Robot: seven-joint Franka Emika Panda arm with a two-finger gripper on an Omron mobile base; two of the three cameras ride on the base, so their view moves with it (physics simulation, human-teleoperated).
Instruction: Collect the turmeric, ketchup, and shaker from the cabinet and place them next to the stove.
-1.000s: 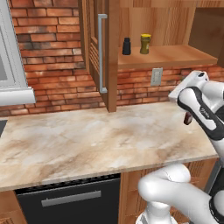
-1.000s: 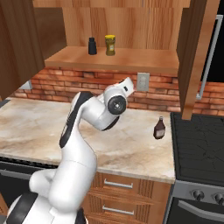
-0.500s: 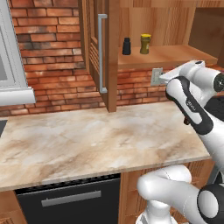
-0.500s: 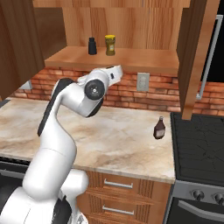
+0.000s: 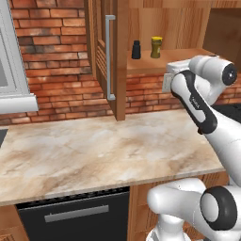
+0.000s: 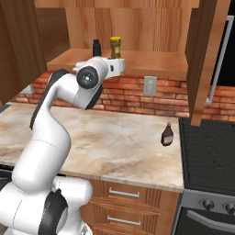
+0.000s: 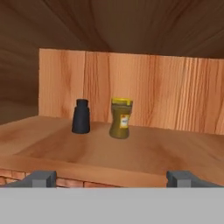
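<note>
On the wood shelf [image 7: 153, 153] of the open cabinet [image 6: 151, 27] a black shaker [image 7: 81, 116] stands just left of the yellow-capped turmeric jar [image 7: 120, 118]. My gripper [image 7: 111, 178] is open, level with the shelf's front edge and short of both, with nothing between its fingertips [image 7: 41, 178]. The base views also show the shaker [image 5: 136, 49] [image 6: 97, 47] and turmeric [image 5: 156, 47] [image 6: 115, 47], with the hand [image 6: 117, 64] just before the shelf. The dark red ketchup [image 6: 167, 135] stands upright on the counter beside the stove [image 6: 211, 156].
The slatted cabinet door [image 5: 101, 52] with its grey handle [image 5: 110, 56] stands open at the left; another open door [image 6: 204, 59] hangs above the stove's edge. A wall socket [image 6: 149, 85] sits under the shelf. A black dishwasher front [image 5: 70, 216] is below the marbled counter [image 5: 94, 150].
The arm has swung up from the counter and turned to the cabinet shelf. The ketchup has stayed standing on the counter. The jaws have stayed open.
</note>
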